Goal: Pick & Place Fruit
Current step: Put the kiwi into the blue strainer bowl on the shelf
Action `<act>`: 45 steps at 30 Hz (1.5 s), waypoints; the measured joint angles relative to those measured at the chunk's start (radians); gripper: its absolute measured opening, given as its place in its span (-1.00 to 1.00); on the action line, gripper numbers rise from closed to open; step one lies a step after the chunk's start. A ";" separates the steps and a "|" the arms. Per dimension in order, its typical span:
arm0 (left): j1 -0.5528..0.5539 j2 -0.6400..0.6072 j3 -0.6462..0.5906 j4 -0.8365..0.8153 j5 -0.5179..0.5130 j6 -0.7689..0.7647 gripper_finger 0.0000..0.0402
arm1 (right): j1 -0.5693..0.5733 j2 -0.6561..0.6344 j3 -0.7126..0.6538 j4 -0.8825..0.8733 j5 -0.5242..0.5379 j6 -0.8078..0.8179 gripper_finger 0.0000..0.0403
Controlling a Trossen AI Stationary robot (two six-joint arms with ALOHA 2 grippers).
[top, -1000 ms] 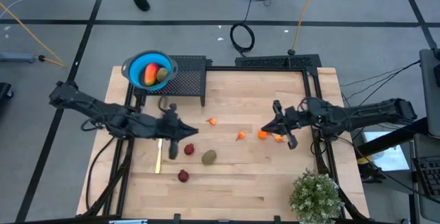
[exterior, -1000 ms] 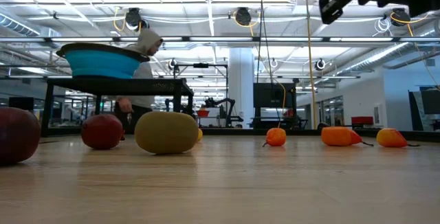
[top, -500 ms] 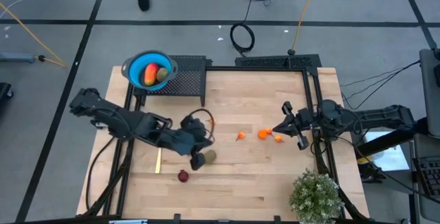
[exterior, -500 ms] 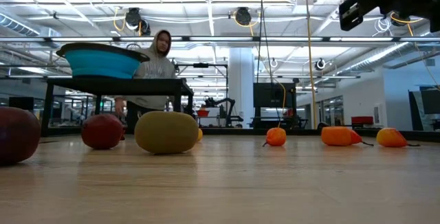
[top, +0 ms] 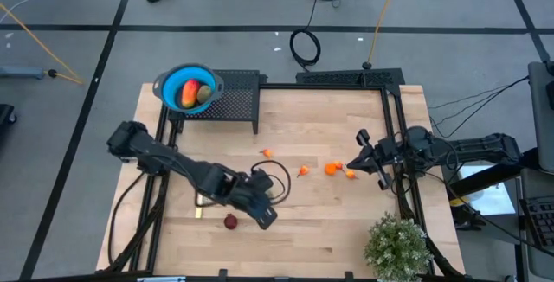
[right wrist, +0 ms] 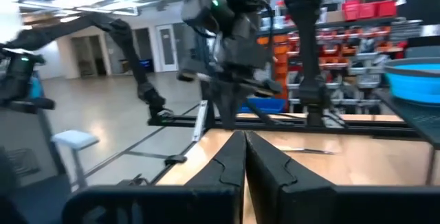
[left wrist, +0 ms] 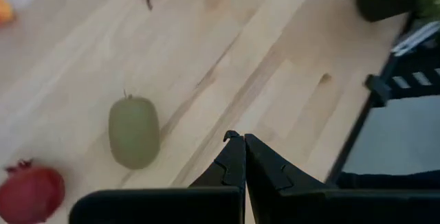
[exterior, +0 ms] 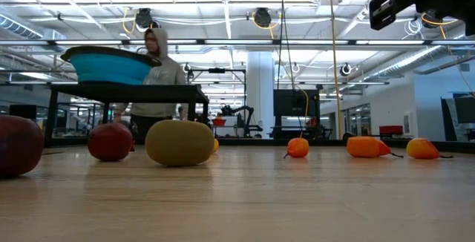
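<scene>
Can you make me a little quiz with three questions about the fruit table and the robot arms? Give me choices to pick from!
1. Where is the blue bowl?
A. on the black stand at the table's back left corner
B. beside the plant
C. under the right gripper

2. What colour is the oval fruit seen past the left gripper?
A. blue
B. olive green
C. white

3. How are the left gripper's fingers?
A. wide open
B. holding a fruit
C. shut with nothing between them

Answers: 1 A, the high view shows the bowl on the dark stand at that corner. 2 B, the left wrist view shows it green on the wood. 3 C, the two fingers meet and hold nothing.
</scene>
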 joint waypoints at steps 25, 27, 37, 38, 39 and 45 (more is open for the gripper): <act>0.022 0.154 0.000 -0.118 -0.015 -0.114 -0.85 | 0.000 0.000 0.000 0.000 -0.015 -0.001 -0.98; 0.024 0.156 -0.001 -0.118 -0.029 -0.112 -0.74 | 0.000 0.000 0.000 0.000 -0.015 -0.001 -0.98; 0.028 0.156 -0.001 -0.122 -0.030 -0.103 0.15 | 0.000 0.000 0.000 0.000 -0.015 -0.001 -0.98; 0.028 0.156 -0.001 -0.122 -0.030 -0.100 0.23 | 0.000 0.000 0.000 0.000 -0.015 -0.001 -0.98; 0.028 0.156 -0.001 -0.122 -0.030 -0.094 0.32 | 0.000 0.000 0.000 0.000 -0.015 -0.001 -0.98; 0.028 0.156 -0.003 -0.122 -0.024 -0.053 0.73 | 0.000 0.000 0.000 0.000 -0.015 -0.001 -0.98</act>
